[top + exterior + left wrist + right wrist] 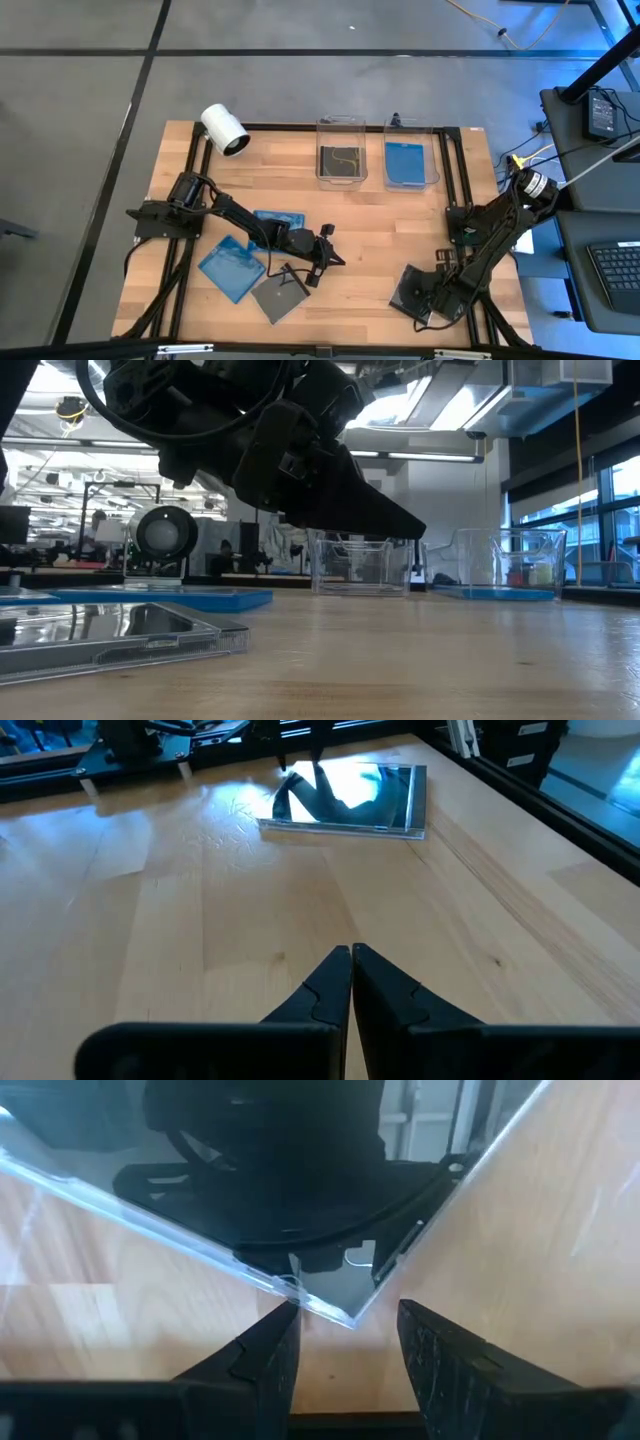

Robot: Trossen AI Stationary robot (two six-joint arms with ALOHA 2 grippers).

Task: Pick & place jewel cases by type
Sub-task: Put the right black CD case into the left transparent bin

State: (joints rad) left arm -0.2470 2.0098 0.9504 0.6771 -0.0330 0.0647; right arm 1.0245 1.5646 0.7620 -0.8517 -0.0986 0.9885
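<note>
Wooden table bears glossy dark jewel case (corner between fingers).

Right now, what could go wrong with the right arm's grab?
1. The right gripper is open at just a corner of the dark case; so shallow a bite may slip or pivot.
2. That case lies flat on the table, so closing could push it away instead.
3. The left gripper, shut and empty, waits mid-table.

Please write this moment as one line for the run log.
left gripper: jaws shut, empty, above bare table | right gripper: jaws open at corner of dark jewel case | blue case in right bin
</note>
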